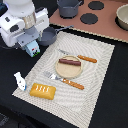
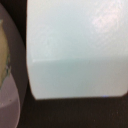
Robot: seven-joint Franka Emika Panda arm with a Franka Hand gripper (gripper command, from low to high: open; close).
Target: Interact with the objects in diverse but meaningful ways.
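Note:
My gripper (image 1: 30, 44) is shut on the white-and-light-blue carton (image 1: 33, 49) with a green mark, holding it over the far corner of the placemat at the exterior view's left. In the wrist view the carton (image 2: 75, 50) fills most of the picture. Just beyond it sits a dark grey saucepan (image 1: 48, 36), and a grey rounded rim (image 2: 12, 90) shows beside the carton. The brown sausage (image 1: 69, 62) lies on a round tan plate (image 1: 70, 71). A yellow scored bread loaf (image 1: 42, 90) and a small white toy fish lie near the front.
A knife (image 1: 84, 58) and a fork (image 1: 66, 81) with orange handles flank the plate on the striped placemat (image 1: 97, 85). Behind stands a toy stove (image 1: 95, 15) with black burners, a grey pot (image 1: 68, 7) and a beige bowl (image 1: 122, 17).

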